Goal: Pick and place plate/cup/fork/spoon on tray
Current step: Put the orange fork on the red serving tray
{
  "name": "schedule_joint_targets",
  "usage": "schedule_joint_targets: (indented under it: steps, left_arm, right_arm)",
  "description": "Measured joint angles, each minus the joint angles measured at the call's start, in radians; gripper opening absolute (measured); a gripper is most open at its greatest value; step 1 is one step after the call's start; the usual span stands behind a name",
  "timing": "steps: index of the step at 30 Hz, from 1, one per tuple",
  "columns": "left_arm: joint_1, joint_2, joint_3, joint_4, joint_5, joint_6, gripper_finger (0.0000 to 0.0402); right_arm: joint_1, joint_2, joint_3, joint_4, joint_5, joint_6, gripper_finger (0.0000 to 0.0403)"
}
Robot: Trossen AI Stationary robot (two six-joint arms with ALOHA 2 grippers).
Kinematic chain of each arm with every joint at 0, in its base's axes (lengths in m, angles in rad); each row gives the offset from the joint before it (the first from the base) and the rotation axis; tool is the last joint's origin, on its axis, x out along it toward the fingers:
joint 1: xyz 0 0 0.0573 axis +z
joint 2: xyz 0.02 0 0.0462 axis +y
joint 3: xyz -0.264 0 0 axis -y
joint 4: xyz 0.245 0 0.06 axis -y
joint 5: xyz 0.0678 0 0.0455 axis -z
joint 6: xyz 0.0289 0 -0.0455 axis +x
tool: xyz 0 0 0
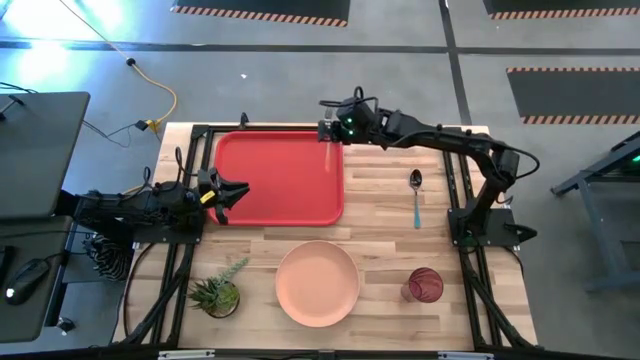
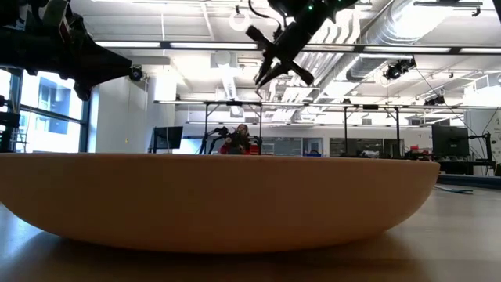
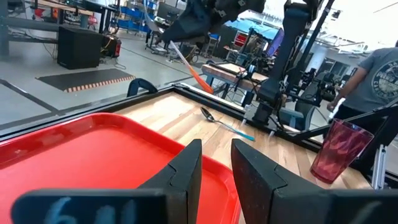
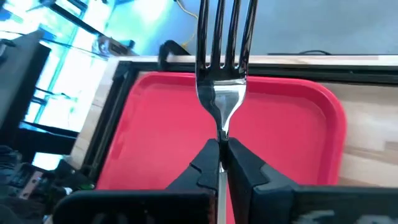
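The red tray (image 1: 280, 178) lies at the table's far left. My right gripper (image 1: 325, 130) hangs above the tray's far right corner, shut on the fork (image 4: 222, 62). The fork's silver tines stick out past the fingers, and its orange handle (image 3: 200, 78) slants down behind them. My left gripper (image 1: 240, 192) is open and empty over the tray's left edge. The blue-handled spoon (image 1: 416, 195) lies on the table right of the tray. The salmon-pink plate (image 1: 317, 283) and the dark-red cup (image 1: 424, 285) stand near the front edge. My right gripper pinches the fork's thin metal neck (image 4: 222, 138), just behind the tines, between its two fingertips. The fingers lie across the fork and slant down toward the tray from the right. The fork is lifted clear of the tray, with its tines pointing toward the table's far edge.
A small potted plant (image 1: 218, 292) stands at the front left, beside the plate. A person (image 3: 373, 74) stands beyond the table's right side. Bare wood lies between the tray and the plate.
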Motion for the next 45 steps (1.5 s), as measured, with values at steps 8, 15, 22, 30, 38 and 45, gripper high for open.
schedule_joint_targets:
  steps: [8, 15, 22, 30, 38, 45]
  left_arm:
    - [0.000, 0.000, 0.000, -0.016, 0.000, 0.001, 0.0076]
    - [0.000, 0.000, 0.000, -0.040, 0.000, 0.001, 0.0076]
    - [0.000, 0.000, 0.000, -0.046, 0.000, 0.001, 0.0076]
    - [0.000, 0.000, 0.000, -0.049, 0.000, 0.000, 0.0076]
    - [0.000, 0.000, 0.000, -0.052, 0.000, 0.000, 0.0076]
    - [0.000, 0.000, 0.000, -0.052, 0.000, 0.000, 0.0076]
  right_arm:
    - [0.051, 0.042, 0.000, 0.001, 0.037, 0.072, 0.0001]
    - [0.072, 0.141, 0.000, -0.010, 0.013, 0.126, 0.0001]
    - [0.071, 0.220, 0.000, -0.051, -0.037, 0.159, 0.0001]
    - [0.069, 0.288, 0.000, -0.071, -0.046, 0.186, 0.0001]
    - [0.068, 0.333, 0.000, -0.079, -0.051, 0.212, 0.0001]
    - [0.061, 0.360, 0.000, -0.101, -0.053, 0.228, 0.0001]
